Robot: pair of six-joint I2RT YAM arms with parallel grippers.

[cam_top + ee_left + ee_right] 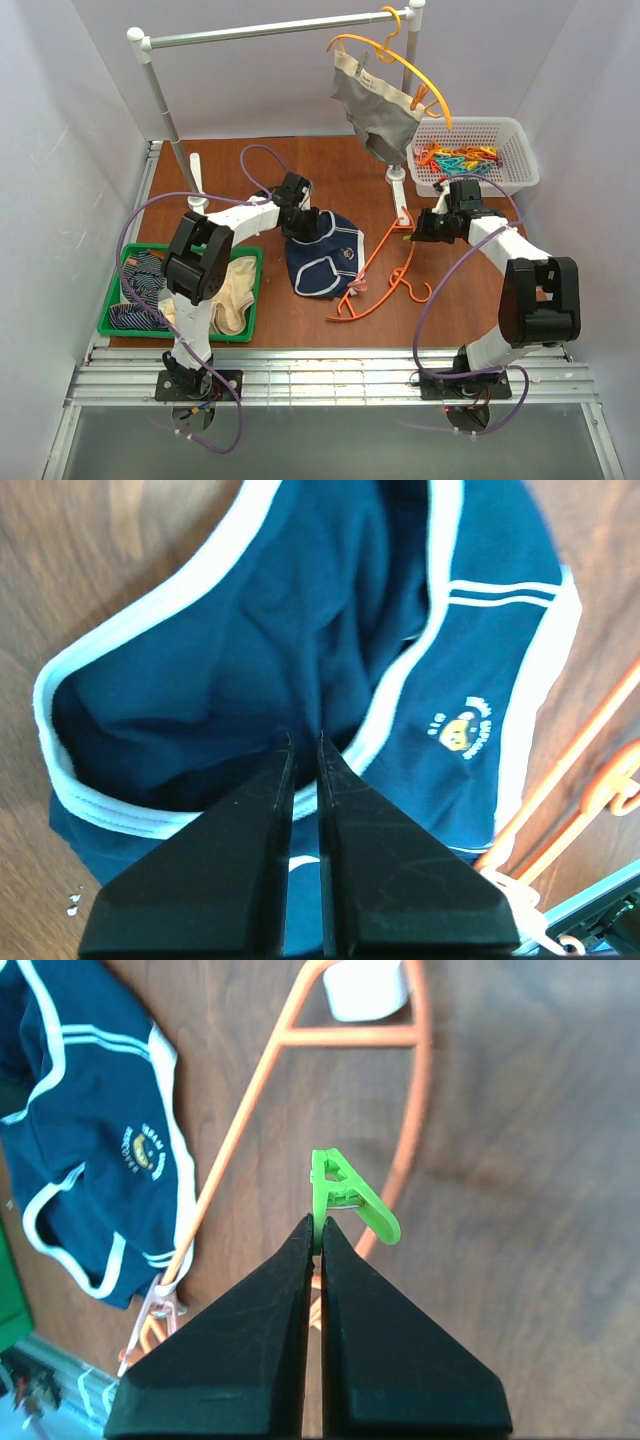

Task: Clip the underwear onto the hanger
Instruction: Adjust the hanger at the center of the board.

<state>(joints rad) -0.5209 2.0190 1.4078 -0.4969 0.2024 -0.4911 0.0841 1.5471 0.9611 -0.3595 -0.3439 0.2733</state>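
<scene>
The navy underwear (pixel 322 255) (pixel 300 630) (pixel 90 1160) lies flat on the brown table. Its right edge rests against the red-orange hanger (pixel 385 270) (pixel 580 770) (pixel 400 1110), which also lies flat. A pale pink clip (pixel 165 1305) sits where the underwear's corner meets a hanger bar. My left gripper (pixel 297 218) (pixel 305 742) hovers over the underwear's upper left part, its jaws parted by a narrow slit with nothing pinched. My right gripper (pixel 415 232) (pixel 318 1225) is shut on the tail of a green clip (pixel 345 1200), held above the hanger's frame.
A white basket (pixel 520 150) of coloured clips stands at the back right. A green tray (pixel 120 325) with more underwear sits front left. Grey underwear (pixel 375 105) hangs from a yellow-orange hanger on the rail (pixel 270 32). The rack's white foot (pixel 398 190) stands behind the hanger.
</scene>
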